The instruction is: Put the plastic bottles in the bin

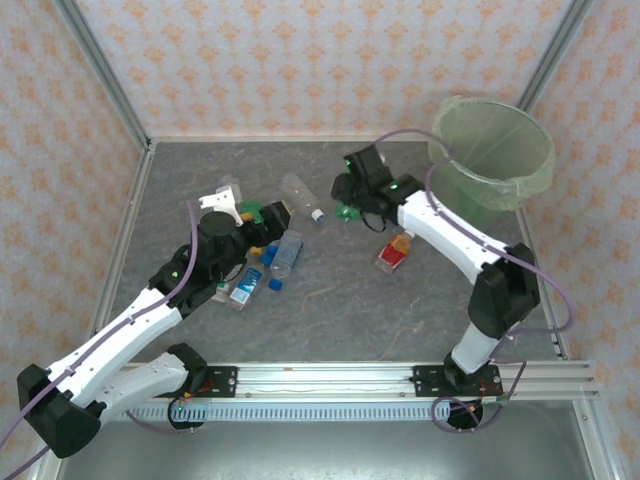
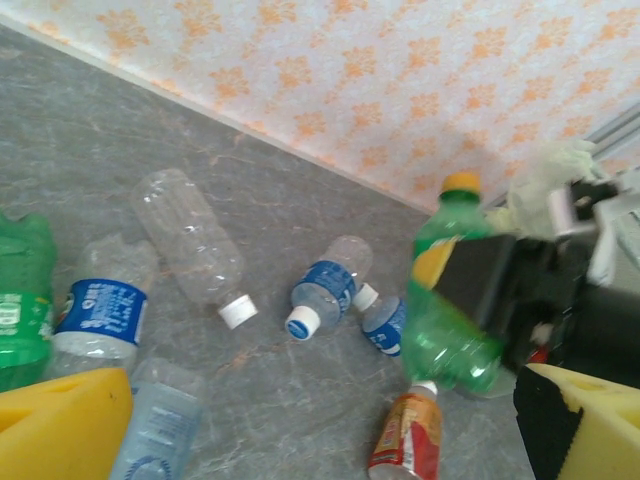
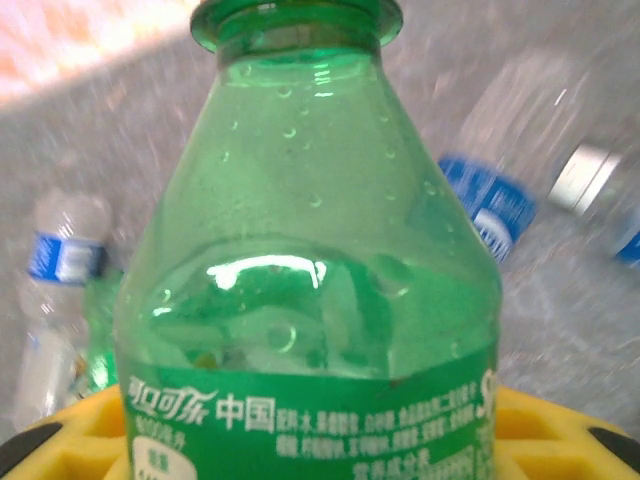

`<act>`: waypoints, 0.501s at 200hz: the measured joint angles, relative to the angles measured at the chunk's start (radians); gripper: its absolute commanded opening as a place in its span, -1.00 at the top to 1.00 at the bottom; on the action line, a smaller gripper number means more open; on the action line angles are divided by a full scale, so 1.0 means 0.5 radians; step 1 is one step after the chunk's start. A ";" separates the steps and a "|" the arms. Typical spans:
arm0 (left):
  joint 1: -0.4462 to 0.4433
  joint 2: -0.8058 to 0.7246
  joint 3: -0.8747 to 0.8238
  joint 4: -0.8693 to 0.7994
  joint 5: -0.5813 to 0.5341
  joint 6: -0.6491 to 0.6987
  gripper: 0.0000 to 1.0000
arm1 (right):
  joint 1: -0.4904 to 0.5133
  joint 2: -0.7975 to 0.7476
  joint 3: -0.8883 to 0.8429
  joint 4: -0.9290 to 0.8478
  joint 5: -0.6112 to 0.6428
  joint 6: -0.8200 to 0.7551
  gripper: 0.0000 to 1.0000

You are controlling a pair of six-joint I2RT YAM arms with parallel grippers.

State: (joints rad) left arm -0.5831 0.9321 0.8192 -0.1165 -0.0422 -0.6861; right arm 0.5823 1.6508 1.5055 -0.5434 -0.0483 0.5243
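My right gripper (image 1: 350, 205) is shut on a green plastic bottle (image 3: 310, 280), gripping it across its labelled body between the yellow pads (image 3: 545, 430). In the left wrist view that green bottle (image 2: 450, 335) is tilted, its base by the cap of a red-orange bottle (image 2: 405, 440). My left gripper (image 1: 266, 228) stands open over the pile, nothing between its yellow fingers (image 2: 60, 425). Clear bottles (image 2: 190, 240) and blue-labelled ones (image 2: 325, 285) lie on the grey table. The pale-green bin (image 1: 495, 150) stands at the back right.
More bottles lie by the left arm: blue-labelled ones (image 1: 288, 250), a green one (image 2: 20, 300) and a pale bluish one (image 2: 160, 420). A patterned wall (image 1: 300, 60) closes the back and sides. A metal rail (image 1: 400, 378) runs along the near edge.
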 measured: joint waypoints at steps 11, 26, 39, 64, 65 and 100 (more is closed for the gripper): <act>0.000 0.024 0.018 0.036 0.038 0.010 -0.98 | -0.053 -0.054 0.062 -0.030 0.030 -0.020 0.10; 0.000 0.053 0.040 0.079 0.105 0.015 -0.98 | -0.136 -0.121 0.142 -0.059 0.057 -0.047 0.10; 0.000 0.075 0.054 0.125 0.169 0.023 -0.98 | -0.224 -0.172 0.205 -0.083 0.070 -0.067 0.10; 0.000 0.115 0.097 0.201 0.280 0.031 -0.98 | -0.401 -0.255 0.298 -0.119 0.108 -0.119 0.10; 0.000 0.116 0.098 0.203 0.282 0.031 -0.98 | -0.407 -0.257 0.300 -0.121 0.110 -0.121 0.10; -0.026 0.156 0.160 0.276 0.365 0.060 -0.98 | -0.655 -0.307 0.430 -0.198 0.163 -0.201 0.11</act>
State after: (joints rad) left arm -0.5961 1.0103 0.8993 0.0216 0.1402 -0.6559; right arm 0.2546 1.4975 1.7206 -0.6422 0.0330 0.4240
